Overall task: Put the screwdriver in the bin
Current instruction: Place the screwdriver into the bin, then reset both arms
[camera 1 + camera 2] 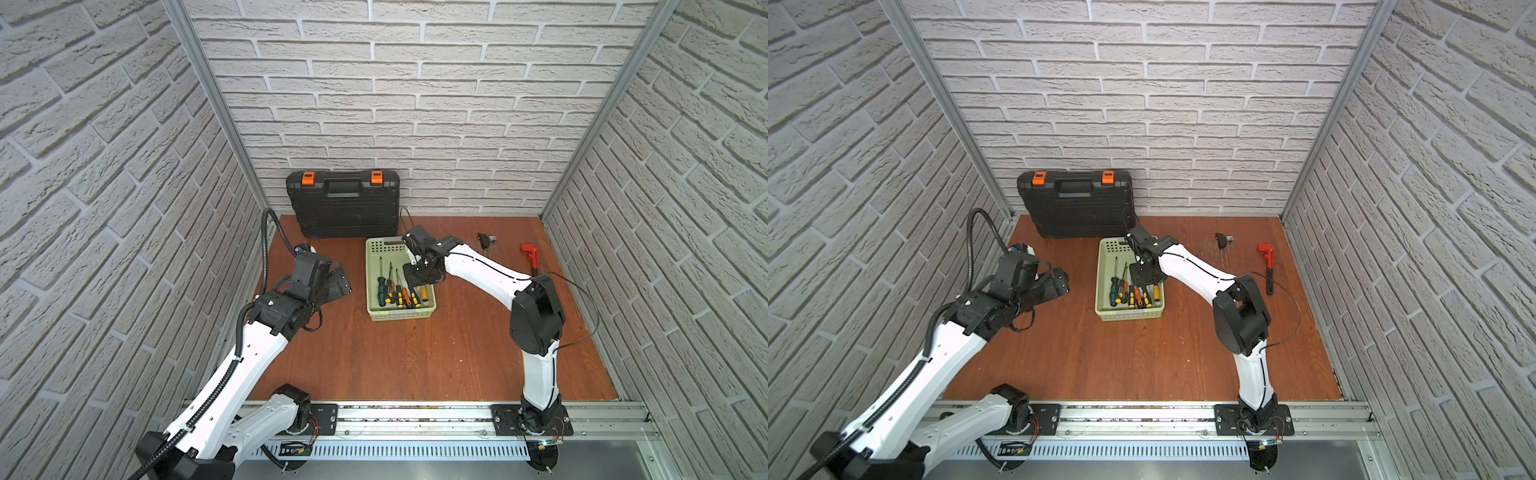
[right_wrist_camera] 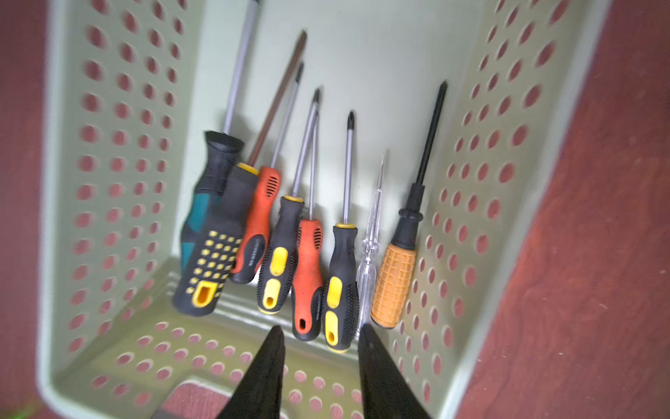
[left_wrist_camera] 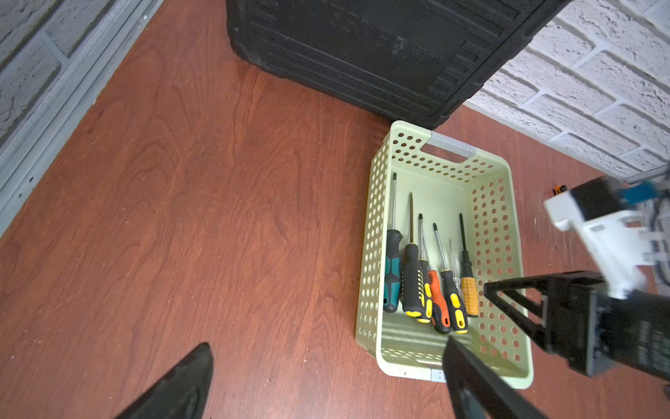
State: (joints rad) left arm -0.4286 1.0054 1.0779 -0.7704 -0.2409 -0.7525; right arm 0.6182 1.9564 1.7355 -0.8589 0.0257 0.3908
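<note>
orange-handled screwdriver [image 2: 394, 283] lies lengthwise in the bin [image 3: 377, 203], tip toward toolcase [image 1: 345, 208].

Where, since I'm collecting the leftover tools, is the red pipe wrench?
In both top views the red pipe wrench lies on the table, far right, near the side wall, right of a small black part.

Place: we see a lab test cell dressed as a workshop.
Walls: brick-pattern panels [image 1: 415, 83] in aluminium framing [image 1: 219, 106].
Gear: rail-mounted arms [image 1: 490, 272], toolcase [image 1: 345, 208], screwdrivers [image 1: 395, 291] in a bin [image 1: 401, 316].
</note>
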